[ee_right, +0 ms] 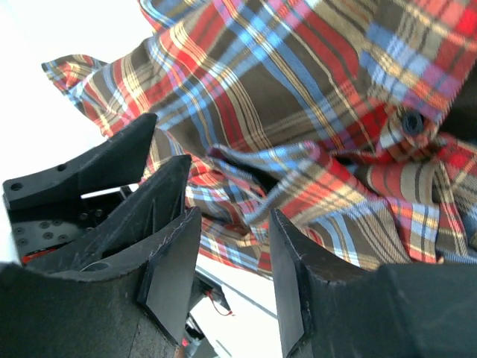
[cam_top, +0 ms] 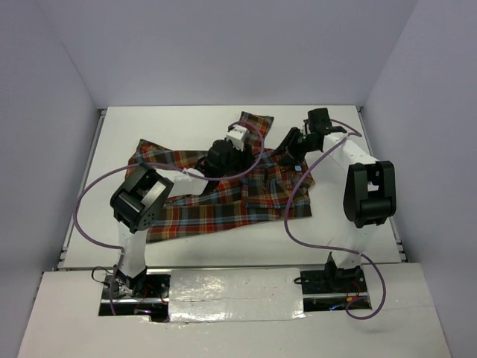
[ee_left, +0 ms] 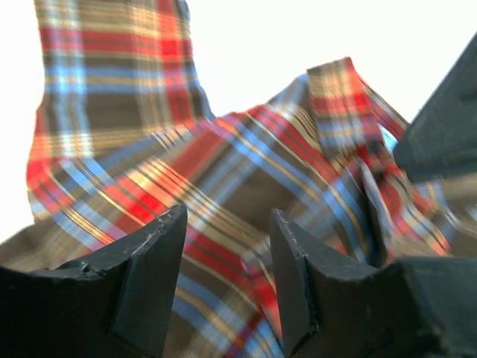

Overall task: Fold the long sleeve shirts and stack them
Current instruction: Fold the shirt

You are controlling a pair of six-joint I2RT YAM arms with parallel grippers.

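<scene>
The left gripper (ee_left: 227, 224) is open: its two black fingers (ee_left: 153, 276) stand apart with nothing between them, and plaid cloth shows through the gap. The right gripper (ee_right: 231, 216) is open too, with its jaws parted and nothing pinched. A raised fold (ee_right: 276, 168) of the cloth lies just beyond its tips; whether they touch it I cannot tell.

Both grippers hang over the far middle of the shirt (cam_top: 223, 209), the left coming in from the left and the right from the far right. The shirt is a plaid of red-orange, dark brown and light blue. It lies crumpled and unfolded across the middle of the table (cam_top: 186, 119). One sleeve (cam_top: 256, 123) runs toward the far side, and the broad lower part lies nearer the arm bases.

A dark button (ee_right: 412, 121) sits on a bunched band in the right wrist view. A small pale-blue patch (ee_left: 387, 138) shows beside the upright fold in the left wrist view, too blurred to read.

The table is plain white. Pale lavender-grey walls (cam_top: 223, 52) close it in on the left, far and right sides. Purple cables (cam_top: 86, 195) loop from each arm. A glossy white strip (cam_top: 231, 287) lies between the two bases.
</scene>
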